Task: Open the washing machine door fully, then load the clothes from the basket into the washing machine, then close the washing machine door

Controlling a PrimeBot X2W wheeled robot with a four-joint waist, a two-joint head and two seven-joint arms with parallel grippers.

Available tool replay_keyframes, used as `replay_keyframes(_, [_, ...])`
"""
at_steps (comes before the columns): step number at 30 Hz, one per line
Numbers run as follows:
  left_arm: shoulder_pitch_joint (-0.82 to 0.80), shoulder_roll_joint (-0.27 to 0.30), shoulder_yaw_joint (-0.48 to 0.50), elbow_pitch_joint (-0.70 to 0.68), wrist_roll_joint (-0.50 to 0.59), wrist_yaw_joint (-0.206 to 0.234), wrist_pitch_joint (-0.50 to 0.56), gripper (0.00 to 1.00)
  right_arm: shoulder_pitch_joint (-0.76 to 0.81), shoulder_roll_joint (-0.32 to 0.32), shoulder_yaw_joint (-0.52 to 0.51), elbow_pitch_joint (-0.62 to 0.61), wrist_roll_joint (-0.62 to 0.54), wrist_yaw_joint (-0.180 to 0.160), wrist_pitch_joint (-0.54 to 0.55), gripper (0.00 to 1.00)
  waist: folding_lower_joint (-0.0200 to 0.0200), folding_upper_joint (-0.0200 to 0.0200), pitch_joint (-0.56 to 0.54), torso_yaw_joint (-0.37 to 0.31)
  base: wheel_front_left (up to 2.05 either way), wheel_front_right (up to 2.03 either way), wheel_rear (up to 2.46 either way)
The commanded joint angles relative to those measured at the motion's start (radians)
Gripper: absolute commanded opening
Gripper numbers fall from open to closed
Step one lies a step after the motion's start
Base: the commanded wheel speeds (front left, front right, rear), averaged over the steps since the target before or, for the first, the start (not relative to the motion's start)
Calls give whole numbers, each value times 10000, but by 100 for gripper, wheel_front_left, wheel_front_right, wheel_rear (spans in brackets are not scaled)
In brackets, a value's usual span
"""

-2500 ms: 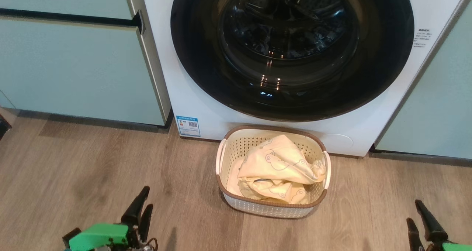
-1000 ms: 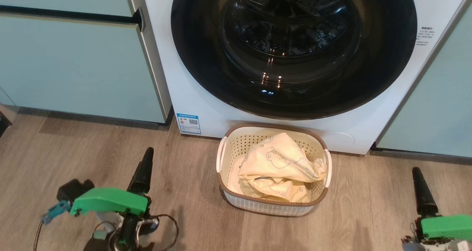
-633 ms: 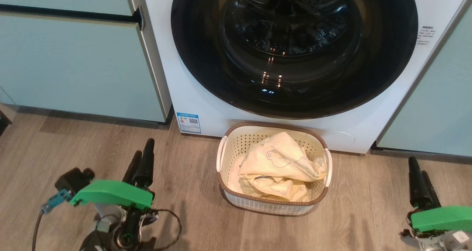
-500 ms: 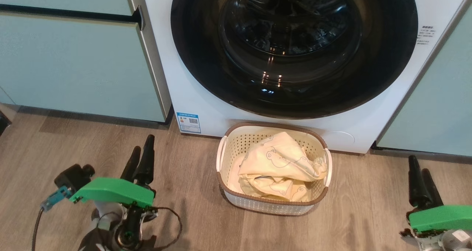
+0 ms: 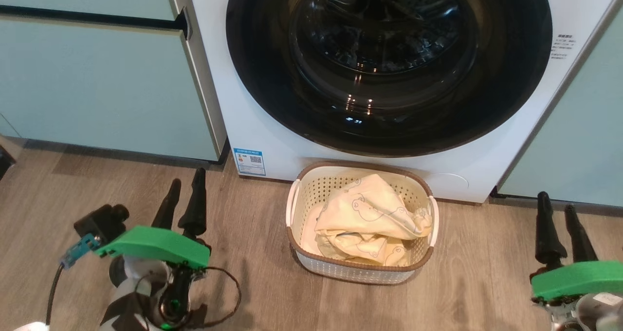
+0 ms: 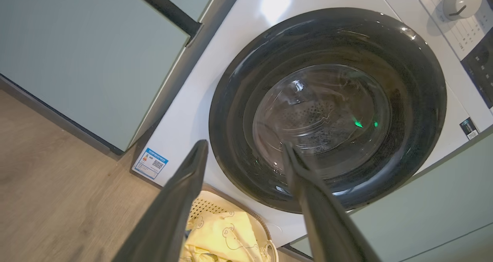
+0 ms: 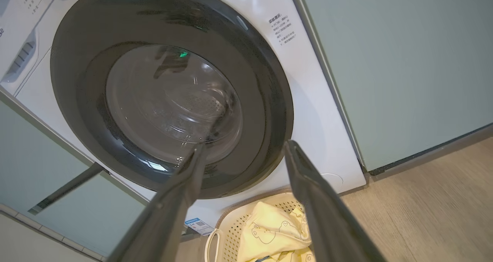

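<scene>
Head looks down, low wrists share door (image 6: 327,111)

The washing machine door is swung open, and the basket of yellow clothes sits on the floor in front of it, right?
No. The washing machine door is shut, as the head view shows. The basket of yellow clothes does sit on the floor in front of it.
</scene>
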Motion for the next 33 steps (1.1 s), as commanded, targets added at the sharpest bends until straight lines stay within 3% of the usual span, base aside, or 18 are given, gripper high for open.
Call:
replay_keyframes(1, [-649,192,191,-369,362,-11,-146,100,-587,-187,147,-455,-369,25,-157,100,-1,-1,-3,8,0,0,0])
replay_keyframes(33, [-1249,307,246,-229,4832,141,-1088,100,-777,-268,175,-818,-4528,34,-1101,100,-1,-1,-167,5,0,0,0])
